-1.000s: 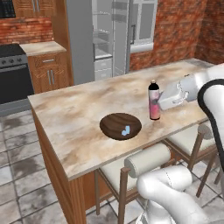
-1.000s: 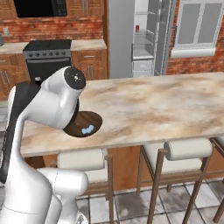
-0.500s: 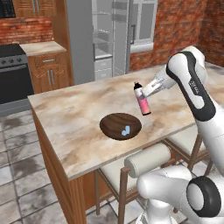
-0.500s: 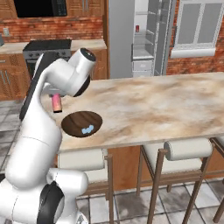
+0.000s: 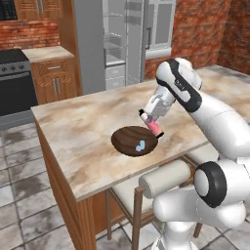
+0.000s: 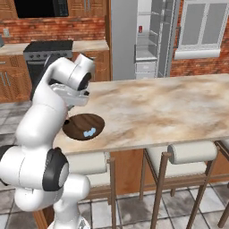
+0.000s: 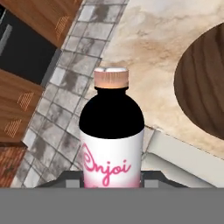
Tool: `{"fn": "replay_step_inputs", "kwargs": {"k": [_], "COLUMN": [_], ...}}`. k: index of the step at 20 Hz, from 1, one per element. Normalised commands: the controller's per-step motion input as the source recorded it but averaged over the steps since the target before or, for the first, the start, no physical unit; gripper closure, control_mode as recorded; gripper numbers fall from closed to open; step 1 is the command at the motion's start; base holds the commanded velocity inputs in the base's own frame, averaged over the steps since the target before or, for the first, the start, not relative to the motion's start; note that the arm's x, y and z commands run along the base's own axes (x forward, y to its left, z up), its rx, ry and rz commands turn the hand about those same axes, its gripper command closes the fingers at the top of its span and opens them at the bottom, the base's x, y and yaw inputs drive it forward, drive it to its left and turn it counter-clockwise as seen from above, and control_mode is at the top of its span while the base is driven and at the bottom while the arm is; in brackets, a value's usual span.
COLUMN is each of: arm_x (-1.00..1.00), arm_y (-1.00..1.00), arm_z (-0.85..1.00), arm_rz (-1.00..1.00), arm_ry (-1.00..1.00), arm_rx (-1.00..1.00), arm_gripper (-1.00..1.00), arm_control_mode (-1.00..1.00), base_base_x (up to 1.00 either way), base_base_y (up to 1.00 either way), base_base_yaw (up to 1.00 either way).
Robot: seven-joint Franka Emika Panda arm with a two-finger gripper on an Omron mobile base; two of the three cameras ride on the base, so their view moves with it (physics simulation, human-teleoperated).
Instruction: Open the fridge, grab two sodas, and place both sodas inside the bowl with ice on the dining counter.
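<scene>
A: What is the end effector (image 5: pixel 152 124) holding?
B: It is closed tight on a soda (image 7: pixel 112 140), a smooth round bottle, dark on top, with a white and pink label and a pale cap.
A: Where is it?
B: Tilted just over the far right rim of the round brown wood bowl (image 5: pixel 128 140), which sits on the shiny marble counter (image 5: pixel 88 132) with little blue ice (image 5: pixel 140 145) inside.

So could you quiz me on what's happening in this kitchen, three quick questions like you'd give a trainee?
1. True or false: the fridge stands open.
2. What does the gripper hold? A) spoon B) soda bottle C) cup
3. Fill in: the pale blue ice cubes lie in the ____.

Key:
1. True.
2. B, the soda bottle, tilted just above the bowl rim.
3. Bowl, on the dining counter.
</scene>
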Motion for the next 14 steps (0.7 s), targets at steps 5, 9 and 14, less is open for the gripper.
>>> {"fn": "replay_step_inputs", "kwargs": {"k": [5,9,14], "arm_x": [0.2,0.13,0.21], "arm_y": [0.05,0.0,0.0], "arm_z": [-0.65,-0.6,-0.57], "arm_rz": [0.02,0.02,0.04], "arm_ry": [0.04,-0.01,-0.04], "arm_rx": [-0.29,-0.27,-0.19], "arm_gripper": [1.0,1.0,1.0], "arm_control_mode": [-1.0,-1.0,-1.0], "base_base_x": [0.0,0.0,0.0], "base_base_y": [0.0,0.0,0.0], "base_base_yaw": [0.0,0.0,0.0]}}
